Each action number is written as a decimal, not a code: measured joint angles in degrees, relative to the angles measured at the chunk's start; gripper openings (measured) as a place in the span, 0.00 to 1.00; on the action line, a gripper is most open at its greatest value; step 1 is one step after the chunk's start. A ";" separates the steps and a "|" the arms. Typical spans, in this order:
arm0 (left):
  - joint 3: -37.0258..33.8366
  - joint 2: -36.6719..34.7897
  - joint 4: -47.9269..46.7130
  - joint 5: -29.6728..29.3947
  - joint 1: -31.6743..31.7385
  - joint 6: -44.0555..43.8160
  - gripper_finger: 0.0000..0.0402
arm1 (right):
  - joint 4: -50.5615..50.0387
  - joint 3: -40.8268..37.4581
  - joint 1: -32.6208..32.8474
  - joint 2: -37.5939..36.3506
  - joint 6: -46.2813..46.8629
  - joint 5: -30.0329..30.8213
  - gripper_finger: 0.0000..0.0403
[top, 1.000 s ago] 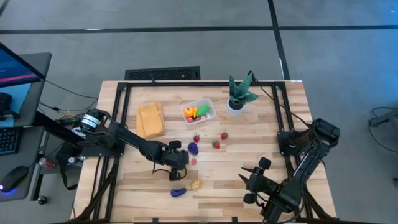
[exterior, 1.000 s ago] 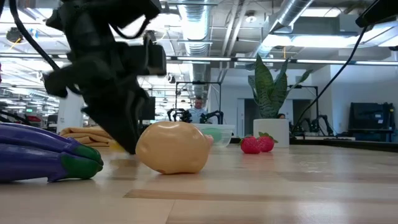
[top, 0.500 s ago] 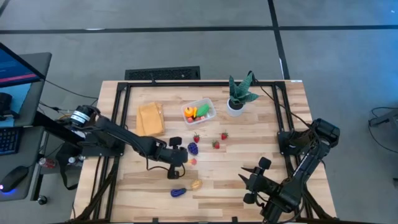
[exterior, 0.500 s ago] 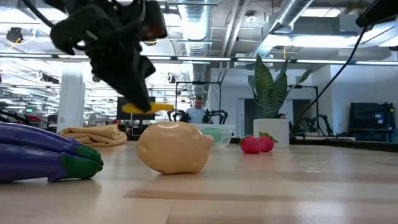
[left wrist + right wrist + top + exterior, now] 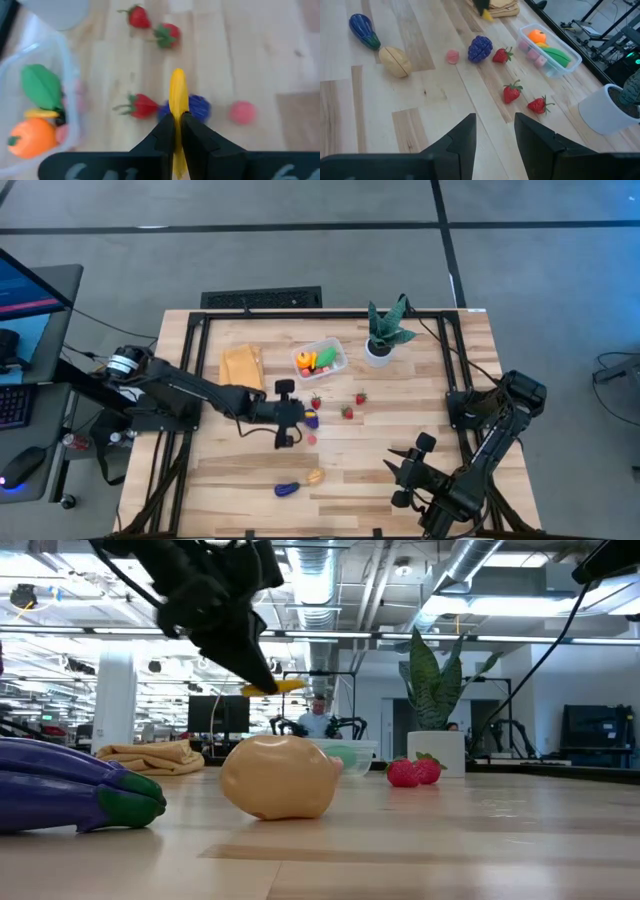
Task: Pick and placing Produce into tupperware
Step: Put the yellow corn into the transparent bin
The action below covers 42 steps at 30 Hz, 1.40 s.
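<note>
Three red strawberries point(image 5: 316, 402) lie on the wooden desk point(image 5: 440, 380), all with little green tops. Beside them is one bumpy purple bunch of grapes point(image 5: 480, 48) and one small round pink bit point(image 5: 452, 56). Near the front edge of the desk lie one smooth tan piece point(image 5: 279, 777), shaped like an egg, and one shiny dark eggplant point(image 5: 75, 785) with a green cap. The eggplant is cut off at the left side of the low view.

The one tupperware point(image 5: 320, 359) is a clear plastic tub with round corners. It sits at the far middle of the desk. Inside it are an orange point(image 5: 31, 138), a green leafy piece point(image 5: 42, 86) and some pink bits that are hard to make out.

The left pincer point(image 5: 176, 131) hangs above the desk, just near of the tub and over the grapes. Its two dark fingers are pressed tight on a thin yellow piece point(image 5: 178, 97), long like a banana.

The right pincer point(image 5: 494, 131) waits high at the near right of the desk. Its fingers stand a little apart with nothing between them.

One folded tan cloth point(image 5: 241, 370) lies left of the tub. One spiky green plant point(image 5: 386, 327) in a white pot stands to the right of the tub.
</note>
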 joint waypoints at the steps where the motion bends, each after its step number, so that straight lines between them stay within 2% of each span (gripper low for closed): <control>1: 0.00 0.00 0.66 -0.01 0.82 0.80 0.04 | 0.00 0.00 0.00 0.00 0.00 0.00 0.31; 14: 0.00 0.00 7.98 0.88 12.55 11.74 0.04 | -0.02 0.00 0.00 0.00 0.00 0.00 0.31; 28: 0.07 1.18 12.44 13.35 26.96 17.96 0.04 | 0.00 0.00 -0.11 0.00 0.00 0.00 0.31; 34: 0.13 4.60 15.11 17.13 30.11 18.24 0.04 | 0.09 0.00 -0.28 -0.04 -0.02 0.00 0.31; 42: 0.10 8.17 15.47 17.20 30.81 18.24 0.04 | 0.21 0.00 -0.48 -0.05 -0.02 0.00 0.31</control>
